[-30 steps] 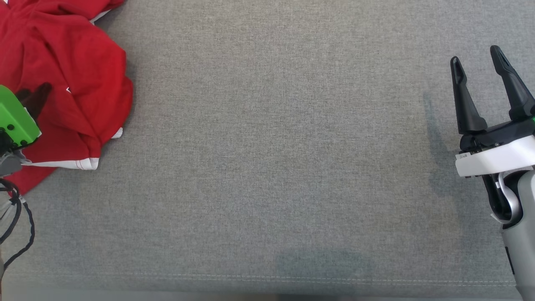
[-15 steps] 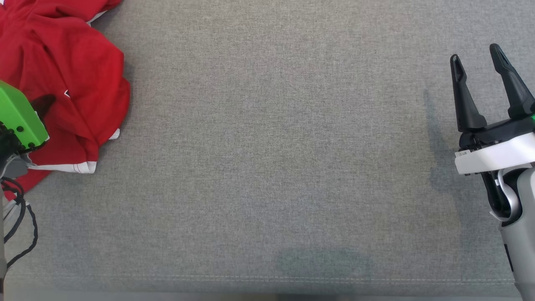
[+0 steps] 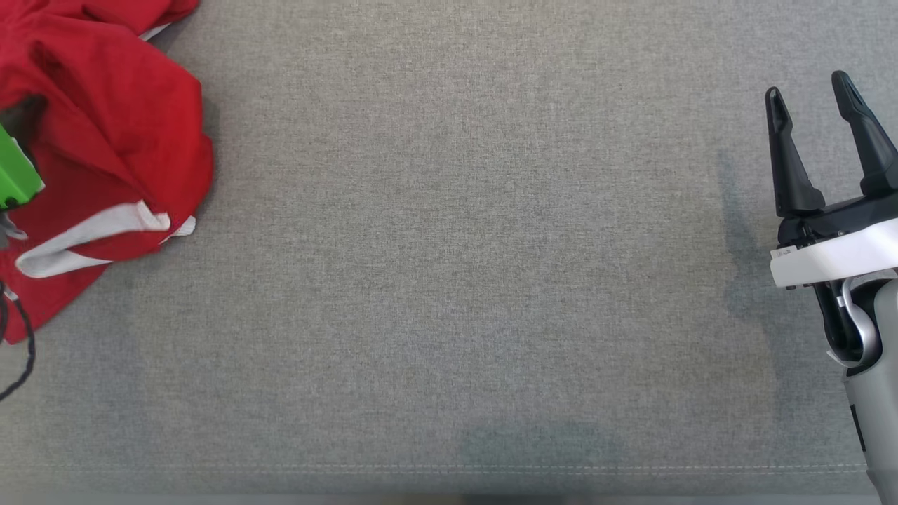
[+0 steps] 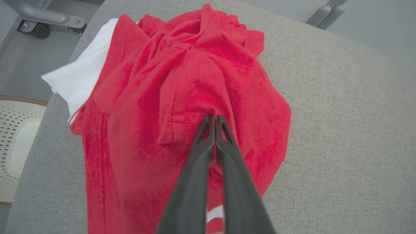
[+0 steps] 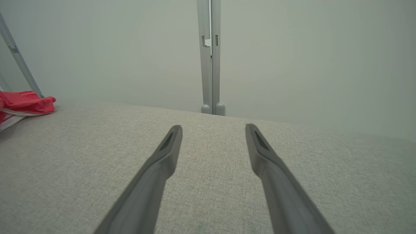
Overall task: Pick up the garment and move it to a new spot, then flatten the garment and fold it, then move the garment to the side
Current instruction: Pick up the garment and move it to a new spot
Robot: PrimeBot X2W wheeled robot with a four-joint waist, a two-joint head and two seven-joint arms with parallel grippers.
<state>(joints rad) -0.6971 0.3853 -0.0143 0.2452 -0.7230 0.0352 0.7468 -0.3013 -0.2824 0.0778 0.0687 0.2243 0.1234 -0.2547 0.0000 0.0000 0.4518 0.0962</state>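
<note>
Left gripper (image 4: 214, 119) pinches its fingers tight on a raised fold of the red garment (image 4: 182, 81), which lies bunched at the far left of the grey padded surface (image 3: 456, 245). Right gripper (image 3: 807, 84) stands spread wide over bare cloth, well apart. The left wrist view adds the garment's white panel (image 4: 81, 74) at the surface's edge and a pale perforated object (image 4: 16, 139) below.

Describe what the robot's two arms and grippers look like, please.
Each gripper has two long, dark, tapering fingers with slotted tips. The right gripper sits on a black base, then a white collar and a pale grey forearm. The left gripper has a bright green housing, and a black cable loops below it.
</note>
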